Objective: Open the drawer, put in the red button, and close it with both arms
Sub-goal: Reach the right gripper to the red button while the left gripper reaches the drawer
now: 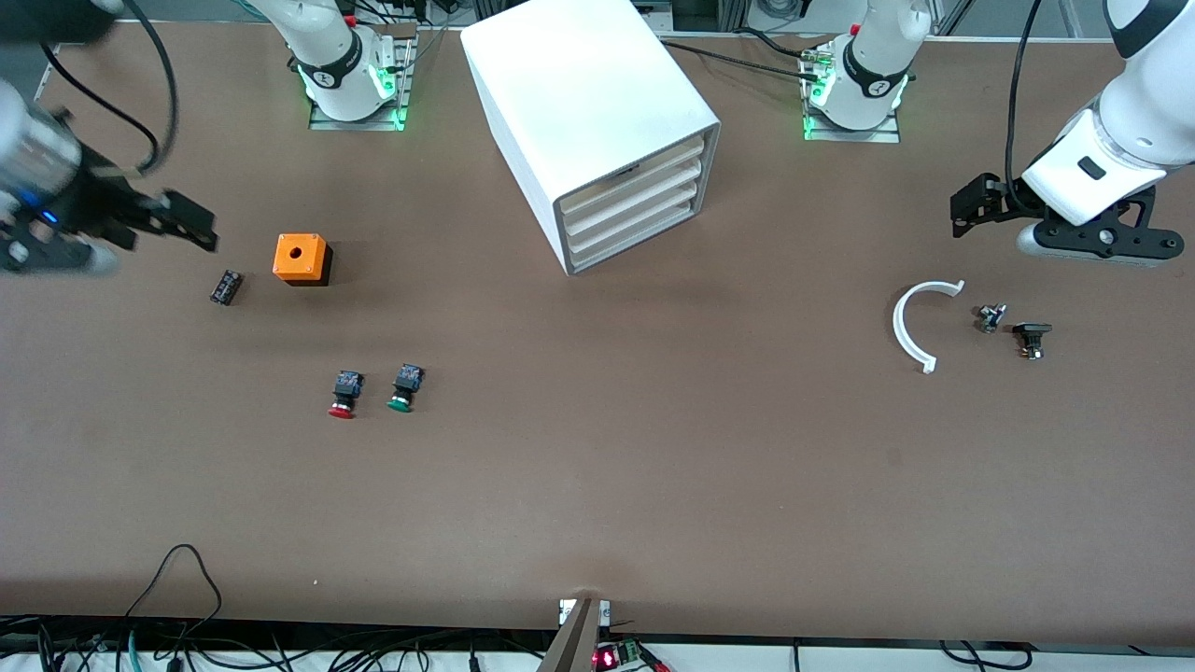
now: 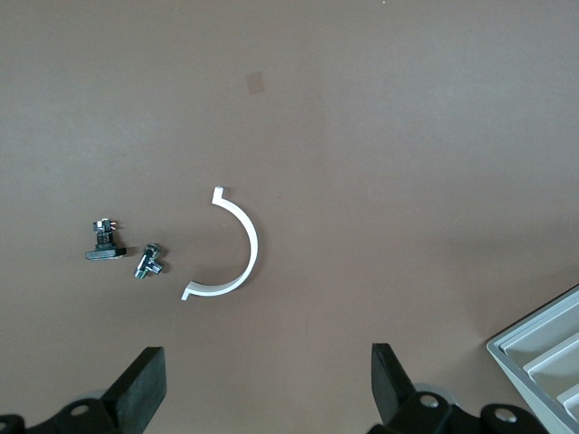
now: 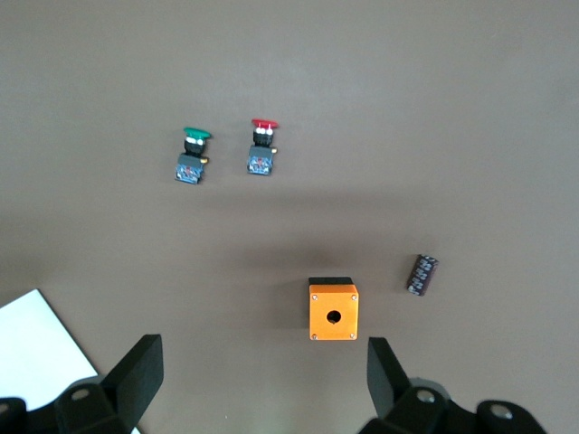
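The red button (image 1: pixel 344 393) is light and rigid — probably best pinched across its black-and-blue body. Left tool (image 2: pixel 267 384) and right tool (image 3: pixel 262 380) hang wide — empty — over the worktop (image 1: pixel 597 485).

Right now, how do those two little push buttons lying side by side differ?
The red button has a red cap; the green button has a green one. The red button lies toward the right arm's end of the table, the green button beside it, closer to the cabinet. Both have black-and-blue bodies and lie on their sides, untouched.
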Robot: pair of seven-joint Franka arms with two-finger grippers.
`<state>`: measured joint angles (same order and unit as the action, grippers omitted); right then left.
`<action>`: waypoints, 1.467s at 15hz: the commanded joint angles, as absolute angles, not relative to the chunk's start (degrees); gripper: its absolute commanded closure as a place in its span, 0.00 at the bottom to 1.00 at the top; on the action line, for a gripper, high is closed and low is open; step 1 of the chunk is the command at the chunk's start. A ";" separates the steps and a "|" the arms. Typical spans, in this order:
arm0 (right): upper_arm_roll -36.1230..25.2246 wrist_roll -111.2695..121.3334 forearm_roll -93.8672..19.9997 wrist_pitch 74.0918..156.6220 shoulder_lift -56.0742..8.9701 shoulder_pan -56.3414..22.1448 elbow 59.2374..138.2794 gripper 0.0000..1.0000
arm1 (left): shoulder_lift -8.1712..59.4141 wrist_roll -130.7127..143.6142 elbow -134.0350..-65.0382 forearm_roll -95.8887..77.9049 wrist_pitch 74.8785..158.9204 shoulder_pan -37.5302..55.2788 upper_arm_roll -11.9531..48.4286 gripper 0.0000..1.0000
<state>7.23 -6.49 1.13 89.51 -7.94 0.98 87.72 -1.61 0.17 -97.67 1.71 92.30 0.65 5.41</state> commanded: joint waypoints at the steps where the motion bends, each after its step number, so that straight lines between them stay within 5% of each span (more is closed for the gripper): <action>1: 7.12 -7.56 1.23 90.95 -12.20 -0.52 86.57 0.00 | 0.08 0.26 -95.71 0.80 91.06 0.53 5.97 0.00; 16: 6.77 -9.74 1.05 115.13 -37.43 1.05 88.07 0.00 | 17.49 -18.19 -97.73 -42.44 85.43 3.07 8.88 0.00; 22: 7.03 -11.60 0.88 120.66 -41.04 0.70 89.55 0.00 | 16.70 -31.70 -110.98 -51.66 94.21 3.07 12.22 0.01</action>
<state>6.57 -10.62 1.10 118.16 -40.36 0.56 88.63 18.64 -24.77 -104.74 -47.38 91.77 3.41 11.97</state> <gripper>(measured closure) 0.000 0.009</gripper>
